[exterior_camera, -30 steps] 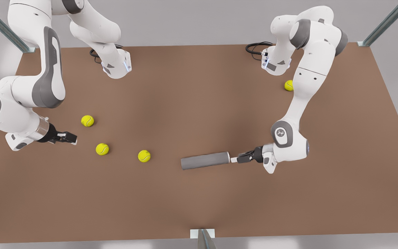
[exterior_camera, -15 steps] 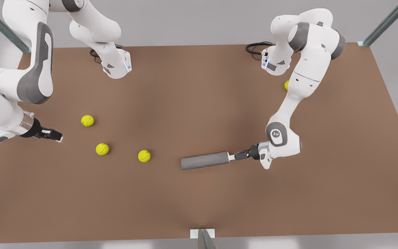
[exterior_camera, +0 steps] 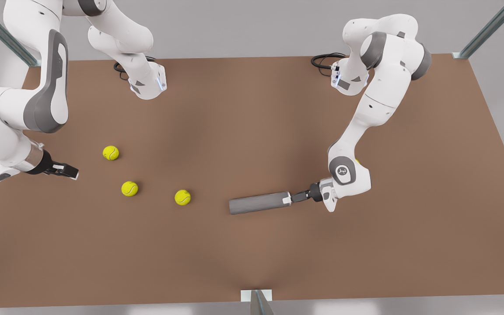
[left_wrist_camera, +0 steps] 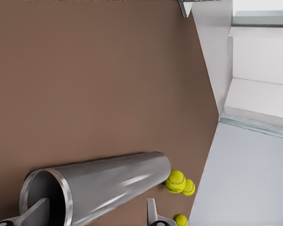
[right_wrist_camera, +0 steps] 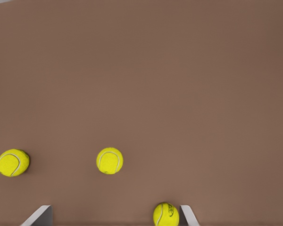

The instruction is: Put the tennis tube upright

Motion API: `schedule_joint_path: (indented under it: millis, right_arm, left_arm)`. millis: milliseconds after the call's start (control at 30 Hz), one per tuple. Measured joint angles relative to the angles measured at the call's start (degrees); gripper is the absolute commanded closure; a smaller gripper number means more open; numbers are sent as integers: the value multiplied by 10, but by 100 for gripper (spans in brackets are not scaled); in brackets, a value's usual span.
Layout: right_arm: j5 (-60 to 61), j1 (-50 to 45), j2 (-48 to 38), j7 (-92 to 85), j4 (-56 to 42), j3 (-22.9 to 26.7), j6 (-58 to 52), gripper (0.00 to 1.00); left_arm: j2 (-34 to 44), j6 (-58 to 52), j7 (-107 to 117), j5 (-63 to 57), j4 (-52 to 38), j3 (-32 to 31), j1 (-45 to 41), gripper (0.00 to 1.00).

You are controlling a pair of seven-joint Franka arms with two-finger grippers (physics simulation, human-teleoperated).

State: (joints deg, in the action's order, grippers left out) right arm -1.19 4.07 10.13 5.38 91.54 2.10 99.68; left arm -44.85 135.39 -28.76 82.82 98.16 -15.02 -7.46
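Left claw (exterior_camera: 288, 200), at the front view's right, has advanced: fingers spread, one inside the silver rim of the long matte grey tennis tube (exterior_camera: 258, 204), which lies flat on the brown surface (exterior_camera: 252, 131). Rim grasp likely next. Right claw (exterior_camera: 69, 171) waits far left, fingers apart, empty.

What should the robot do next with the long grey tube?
Probably close the left gripper on the tube's rim. The tube lies flat, one finger sits inside its open mouth, the other outside, still apart. The right gripper waits near the balls.
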Motion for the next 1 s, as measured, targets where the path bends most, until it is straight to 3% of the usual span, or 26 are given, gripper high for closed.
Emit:
schedule_joint_path:
  millis: [800, 833, 900, 1000]
  right_arm:
    - [3, -1, 0, 2, -2, 0, -2, 0]
    - [3, -1, 0, 2, -2, 0, -2, 0]
    - [3, -1, 0, 2, -3, 0, -2, 0]
    - [3, -2, 0, 2, -4, 0, -2, 0]
  left_arm:
    - [1, -29, -76, 151, -20, -2, -18, 0]
    - [3, -32, -77, 154, -19, -1, -18, 5]
    - [5, -36, -80, 158, -19, -1, -18, 44]
    - [6, -40, -83, 161, -20, -1, -18, 65]
